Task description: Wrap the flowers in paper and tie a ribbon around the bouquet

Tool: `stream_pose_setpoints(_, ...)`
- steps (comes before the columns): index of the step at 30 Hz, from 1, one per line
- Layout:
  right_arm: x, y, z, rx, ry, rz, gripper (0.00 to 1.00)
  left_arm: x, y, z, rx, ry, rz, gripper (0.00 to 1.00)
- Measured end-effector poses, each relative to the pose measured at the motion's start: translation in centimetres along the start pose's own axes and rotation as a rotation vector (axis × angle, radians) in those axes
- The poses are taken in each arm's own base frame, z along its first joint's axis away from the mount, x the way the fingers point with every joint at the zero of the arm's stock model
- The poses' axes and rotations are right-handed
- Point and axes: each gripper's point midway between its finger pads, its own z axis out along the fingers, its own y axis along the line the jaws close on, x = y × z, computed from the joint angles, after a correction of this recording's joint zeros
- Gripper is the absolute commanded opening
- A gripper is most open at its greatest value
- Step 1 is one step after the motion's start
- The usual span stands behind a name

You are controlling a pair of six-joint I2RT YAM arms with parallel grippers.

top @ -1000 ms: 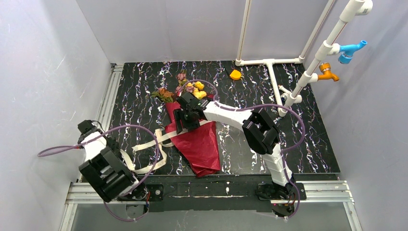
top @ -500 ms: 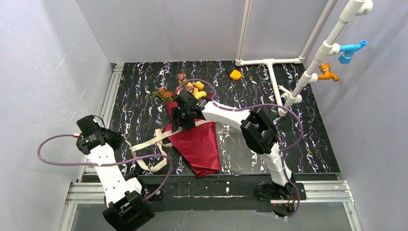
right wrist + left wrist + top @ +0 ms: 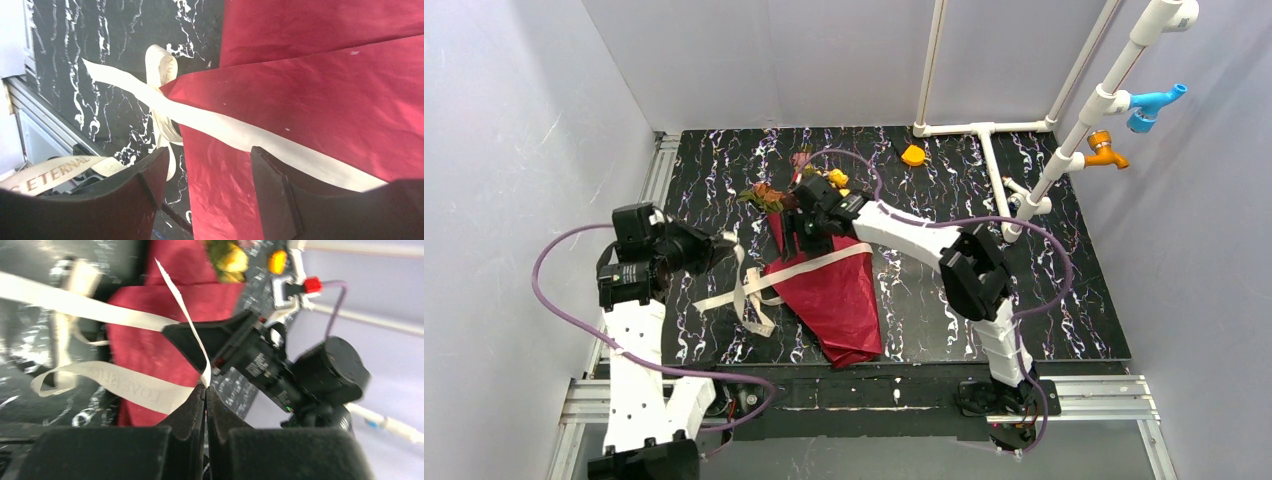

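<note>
The bouquet's dark red paper (image 3: 839,300) lies as a cone on the black marbled table, point toward the near edge. Yellow, orange and pink flowers (image 3: 836,178) stick out at its far end. The cream ribbon (image 3: 824,260) runs slantwise over the paper and loops on the table to its left. My left gripper (image 3: 727,243) hangs left of the cone, shut on a ribbon strand (image 3: 204,375) pinched at the fingertips of the left gripper (image 3: 206,390). My right gripper (image 3: 807,228) hovers over the cone's upper part; the right gripper (image 3: 205,172) is open above the paper (image 3: 325,85) and the ribbon (image 3: 225,131).
A small orange wedge (image 3: 913,155) lies at the far edge. A white pipe frame (image 3: 984,130) with blue (image 3: 1154,100) and orange (image 3: 1104,150) fittings stands at the back right. Purple cables (image 3: 564,300) arc off both arms.
My left arm swung from the near left corner out over the table, lifting the pinched ribbon toward the cone's left side. The right gripper shifted slightly toward the flowers.
</note>
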Motion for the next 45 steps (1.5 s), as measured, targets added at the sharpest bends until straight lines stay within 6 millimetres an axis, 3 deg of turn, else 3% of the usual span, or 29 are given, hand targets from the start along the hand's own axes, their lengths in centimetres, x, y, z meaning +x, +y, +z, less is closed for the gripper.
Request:
stream_pose_setpoints(4, -1.6, -1.7, -3.9, 0.020, -0.059, 0.004, 0.76, 1.4, -5.5, -0.9, 0.136, 0.039, 0.065, 0.00)
stream_pose_setpoints(8, -4.0, -4.6, -10.8, 0.058, -0.191, 0.026, 0.82, 3.3, -10.6, -0.4, 0.227, 0.107, 0.150, 0.00)
stream_pose_setpoints(12, -5.5, -7.4, -16.6, 0.108, -0.339, 0.024, 0.83, 5.9, -13.3, 3.4, 0.210, 0.214, 0.223, 0.00)
stream_pose_setpoints(15, -4.2, -8.7, -18.3, 0.135, -0.375, -0.019, 0.82, 7.4, -15.0, 7.5, 0.172, 0.286, 0.281, 0.00)
stream_pose_setpoints(18, -2.3, -10.0, -17.9, 0.160, -0.349, -0.076, 0.78, 8.6, -15.6, 12.5, 0.122, 0.360, 0.342, 0.00)
stream_pose_setpoints(22, -0.1, -11.5, -16.1, 0.177, -0.270, -0.192, 0.76, 9.3, -14.1, 17.9, 0.023, 0.436, 0.424, 0.00)
stream_pose_setpoints(26, 0.2, -11.3, -14.3, 0.177, -0.228, -0.354, 0.75, 9.6, -12.1, 20.5, -0.065, 0.509, 0.532, 0.00)
stream_pose_setpoints(30, 1.2, -11.0, -11.7, 0.167, -0.165, -0.536, 0.73, 9.7, -11.0, 21.1, -0.104, 0.568, 0.631, 0.00)
stream_pose_setpoints(34, 1.7, -11.2, -9.9, 0.137, -0.118, -0.678, 0.65, 10.3, -9.4, 20.5, -0.138, 0.624, 0.694, 0.00)
stream_pose_setpoints(37, 1.9, -11.9, -8.6, 0.134, -0.078, -0.745, 0.58, 10.6, -9.0, 20.2, -0.145, 0.644, 0.720, 0.00)
stream_pose_setpoints(45, 1.4, -12.7, -5.9, 0.139, -0.019, -0.812, 0.57, 10.7, -8.6, 19.9, -0.142, 0.665, 0.748, 0.00)
